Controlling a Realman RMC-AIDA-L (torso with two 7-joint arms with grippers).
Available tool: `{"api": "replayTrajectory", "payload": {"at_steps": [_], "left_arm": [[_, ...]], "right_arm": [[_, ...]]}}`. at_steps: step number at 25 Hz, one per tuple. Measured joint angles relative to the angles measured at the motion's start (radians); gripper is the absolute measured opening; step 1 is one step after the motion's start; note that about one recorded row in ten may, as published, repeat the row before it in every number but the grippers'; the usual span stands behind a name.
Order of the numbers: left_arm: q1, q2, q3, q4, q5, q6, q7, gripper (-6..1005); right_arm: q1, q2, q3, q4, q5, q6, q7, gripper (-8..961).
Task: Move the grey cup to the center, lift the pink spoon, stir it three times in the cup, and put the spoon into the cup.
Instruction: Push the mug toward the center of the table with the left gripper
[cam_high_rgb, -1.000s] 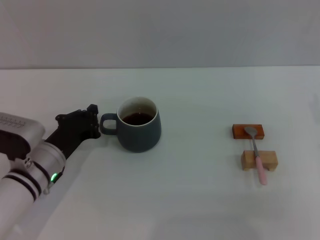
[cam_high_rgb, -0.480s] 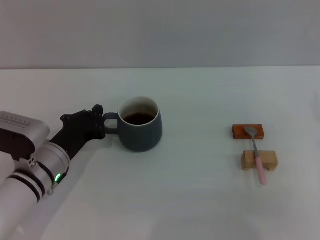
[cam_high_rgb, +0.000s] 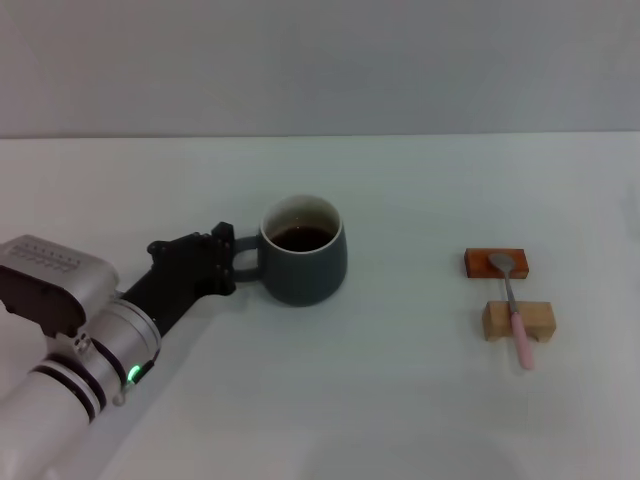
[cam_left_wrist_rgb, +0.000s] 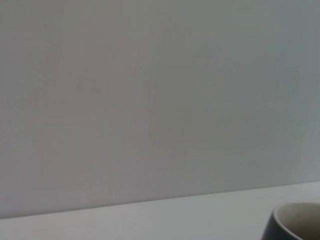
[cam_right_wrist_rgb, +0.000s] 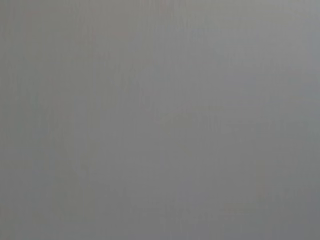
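Grey cup: you're seeing it sitting left of centre, holding dark liquid.
Left gripper: it's reaching in from the near left, pushing the cup's handle.
Pink spoon: it's lying across two wooden blocks, far right.

L hand on grey cup handle; pink spoon across blocks.
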Motion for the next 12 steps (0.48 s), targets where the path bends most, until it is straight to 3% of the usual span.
{"api": "replayTrajectory", "payload": {"at_steps": [12], "left_arm": [[0.041,0.000,0.041,0.061,0.000,0.006,-0.002,-2]], "right_arm": [[0.000,0.000,-0.002,0.000,-0.014,-0.001,0.000,762]]}}
